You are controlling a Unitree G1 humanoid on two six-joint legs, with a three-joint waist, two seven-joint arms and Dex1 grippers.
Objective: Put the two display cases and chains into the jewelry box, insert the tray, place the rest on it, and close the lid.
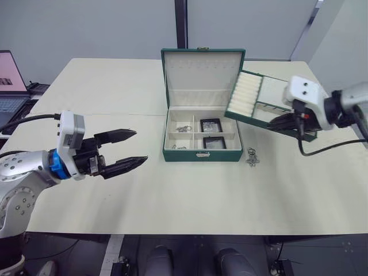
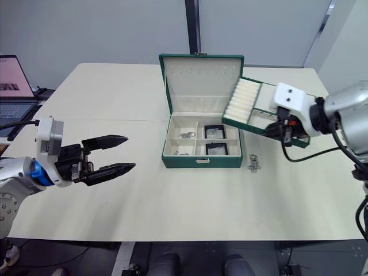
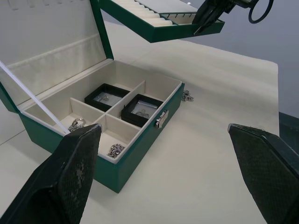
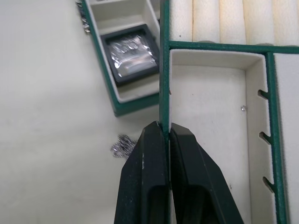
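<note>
The jewelry box [image 1: 201, 154] stands open mid-table, its lid [image 1: 202, 75] upright behind it. Both display cases [image 1: 211, 125] [image 1: 215, 142] lie in its right compartments. Small chains [image 1: 184, 128] [image 1: 179, 147] rest in the left ones. My right gripper [image 1: 277, 122] is shut on the tray's wall and holds the tray [image 1: 253, 95] tilted in the air, just right of the box. One more chain bunch [image 1: 252, 157] lies on the table beside the box's right front corner. My left gripper [image 1: 141, 145] hovers open to the left of the box, with nothing between its fingers.
A laptop [image 1: 11, 80] sits past the table's far left corner. A black cable [image 1: 322, 150] hangs from my right wrist over the table's right side. Bare tabletop [image 1: 190, 195] stretches in front of the box to the near edge.
</note>
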